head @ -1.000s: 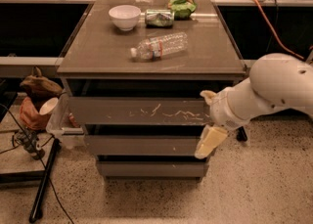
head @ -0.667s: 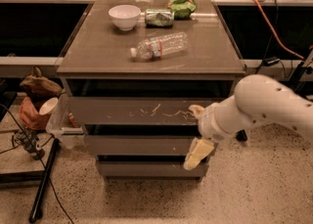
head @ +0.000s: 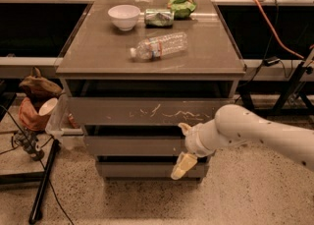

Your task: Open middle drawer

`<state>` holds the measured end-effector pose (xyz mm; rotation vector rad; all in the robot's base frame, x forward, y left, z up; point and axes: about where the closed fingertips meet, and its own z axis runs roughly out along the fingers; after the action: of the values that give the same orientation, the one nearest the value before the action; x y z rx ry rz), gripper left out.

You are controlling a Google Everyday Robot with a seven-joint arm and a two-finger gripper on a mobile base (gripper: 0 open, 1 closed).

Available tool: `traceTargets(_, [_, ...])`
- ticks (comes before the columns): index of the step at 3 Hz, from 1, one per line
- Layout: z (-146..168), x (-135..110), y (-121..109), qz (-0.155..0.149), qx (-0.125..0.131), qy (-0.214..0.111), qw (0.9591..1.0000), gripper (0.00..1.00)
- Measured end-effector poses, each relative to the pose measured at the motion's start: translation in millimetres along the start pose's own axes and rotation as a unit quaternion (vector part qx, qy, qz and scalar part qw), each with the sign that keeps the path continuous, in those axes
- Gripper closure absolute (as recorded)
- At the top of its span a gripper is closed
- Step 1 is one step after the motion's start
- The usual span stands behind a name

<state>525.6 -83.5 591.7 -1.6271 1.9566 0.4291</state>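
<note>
Grey-brown table (head: pixel 98 52) with three drawers fills the middle of my view. The white arm (head: pixel 260 133) reaches in from the right at drawer height. The scratched top drawer (head: pixel 108 111) stands out furthest. Below it the middle drawer (head: pixel 132 146), with its plain front, sits a little further back, above the narrow bottom drawer (head: pixel 137 170).

My tool (head: pixel 183 146) is at the right end of the middle drawer's front. I read it as released. Its yellowish fingers (head: pixel 180 166) are spread wide, one tip showing above the front's top edge and the other hanging below its bottom edge. I cannot tell whether either pad touches the front.

On the tabletop a clear plastic bottle (head: pixel 159 45) lies on its side near the centre. Behind it are a white bowl (head: pixel 123 16), a can (head: pixel 158 17) on its side just right of the bowl, and a green bag (head: pixel 181 0) at the back edge.
</note>
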Motion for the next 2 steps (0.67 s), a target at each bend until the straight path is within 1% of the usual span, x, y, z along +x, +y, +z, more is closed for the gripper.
traceTargets(1, [54.8,20.7,-12.4,0.005,0.001,0.011,0.9999,0.0])
traceTargets(2, [54.9,20.7,-12.4,0.005,0.001,0.011,0.9999,0.0])
